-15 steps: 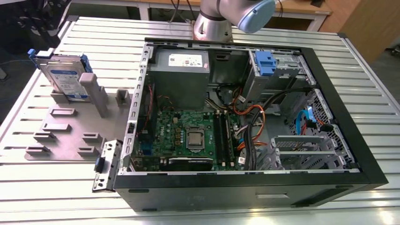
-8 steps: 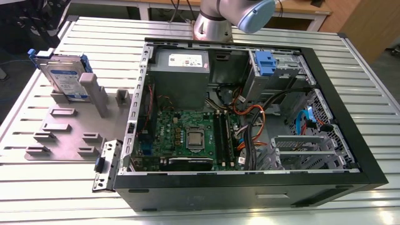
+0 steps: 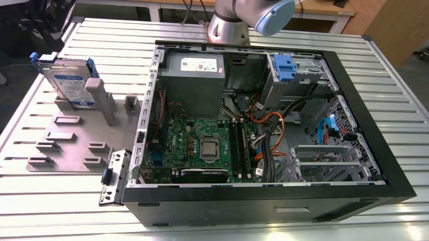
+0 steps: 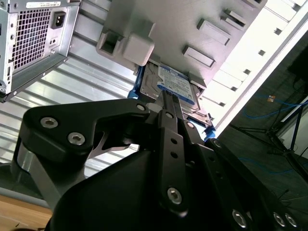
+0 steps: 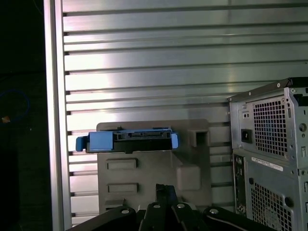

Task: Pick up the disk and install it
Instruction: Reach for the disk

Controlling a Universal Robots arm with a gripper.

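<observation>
The disk (image 3: 70,83) is a silver drive with a blue-and-white label in a blue carrier. It stands upright on edge in a slot of the grey holder plate (image 3: 74,140), at the exterior view's left. In the first wrist view I look down on the disk's top edge (image 5: 127,140). My gripper (image 5: 166,188) hangs some way off it, shut with nothing held. In the second wrist view the gripper (image 4: 166,96) points toward the disk's labelled face (image 4: 178,86), still apart from it.
The open black computer case (image 3: 375,150) lies on the ribbed metal table (image 3: 100,35) beside the holder plate. Inside are a motherboard (image 3: 201,145), cables and a drive cage with a blue latch (image 3: 285,68). The case's vented rear (image 5: 269,144) stands near the holder.
</observation>
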